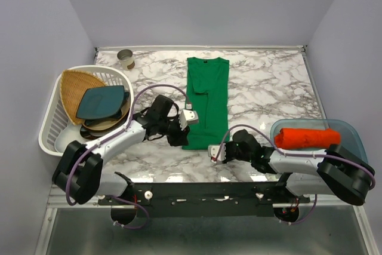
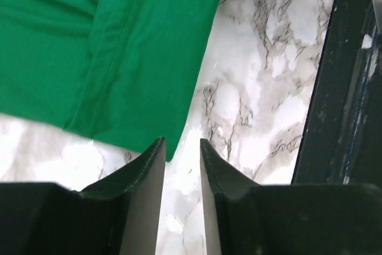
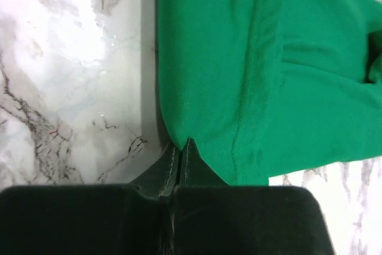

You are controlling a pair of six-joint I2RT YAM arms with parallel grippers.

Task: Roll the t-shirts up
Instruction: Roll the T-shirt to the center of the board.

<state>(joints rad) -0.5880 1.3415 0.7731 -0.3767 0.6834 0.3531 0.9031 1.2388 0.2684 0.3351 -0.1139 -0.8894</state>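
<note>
Green t-shirt hem at right tool

Green tee folded lengthwise, flat on table; orange-red tee rolled in R tub.

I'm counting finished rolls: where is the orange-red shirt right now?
Top view, far right: the orange-red shirt lies rolled up inside the clear blue bin, well to the right of the flat green shirt.

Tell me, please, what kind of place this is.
Probably a robot test cell, not a home. A left arm and a right arm are bolted at the edge of a marble-look table, plain walls close it in, and props lie about: a green shirt, a basket of dishes.
</note>
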